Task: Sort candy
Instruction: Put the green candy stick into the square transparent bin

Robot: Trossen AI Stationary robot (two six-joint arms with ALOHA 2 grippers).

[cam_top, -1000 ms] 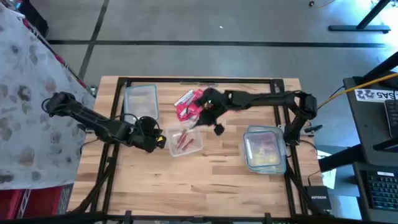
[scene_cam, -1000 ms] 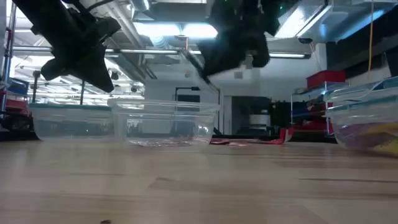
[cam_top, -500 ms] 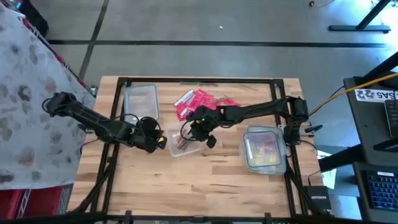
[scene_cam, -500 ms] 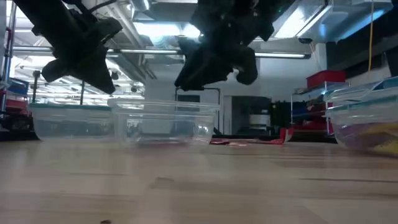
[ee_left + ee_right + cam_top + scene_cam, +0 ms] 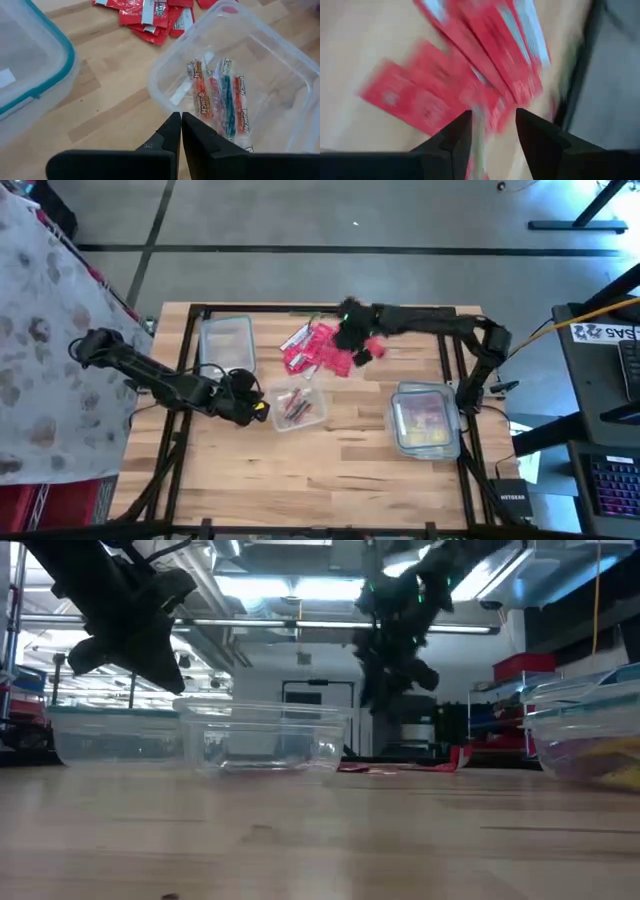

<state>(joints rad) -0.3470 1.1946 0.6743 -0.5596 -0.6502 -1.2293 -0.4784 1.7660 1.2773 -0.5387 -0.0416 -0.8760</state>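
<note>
Two arms are in my view over the wooden surface [image 5: 330, 455]. My right pincer [image 5: 352, 345] hangs above the loose heap of red candy [image 5: 315, 350] near the far edge; in its wrist view the two dark fingers [image 5: 449, 142] stand apart with a clear gap between them and nothing held, and the red wrappers fill the picture just beyond them. From the low camera I see that pincer [image 5: 395, 660] raised well above the surface, with the red heap [image 5: 405, 765] lying flat beneath and behind it.

My left pincer [image 5: 250, 405] sits just beside the left wall of the small clear tub [image 5: 298, 408] near the middle. Its wrist view shows the fingertips [image 5: 170, 131] pressed together, closed on nothing, pointing at the tub's near rim [image 5: 159, 95]. Inside that tub lie several wrapped sticks [image 5: 220, 97], red and pink with one bluish, side by side on the bottom. More red candy [image 5: 150, 15] lies on the wood just past the tub.

I see a second clear tub [image 5: 227, 340] with a teal-edged lid at the far left, close to the left arm. A third lidded tub [image 5: 425, 420] on the right side holds yellow pieces mixed with some pink; I cannot count them.
</note>
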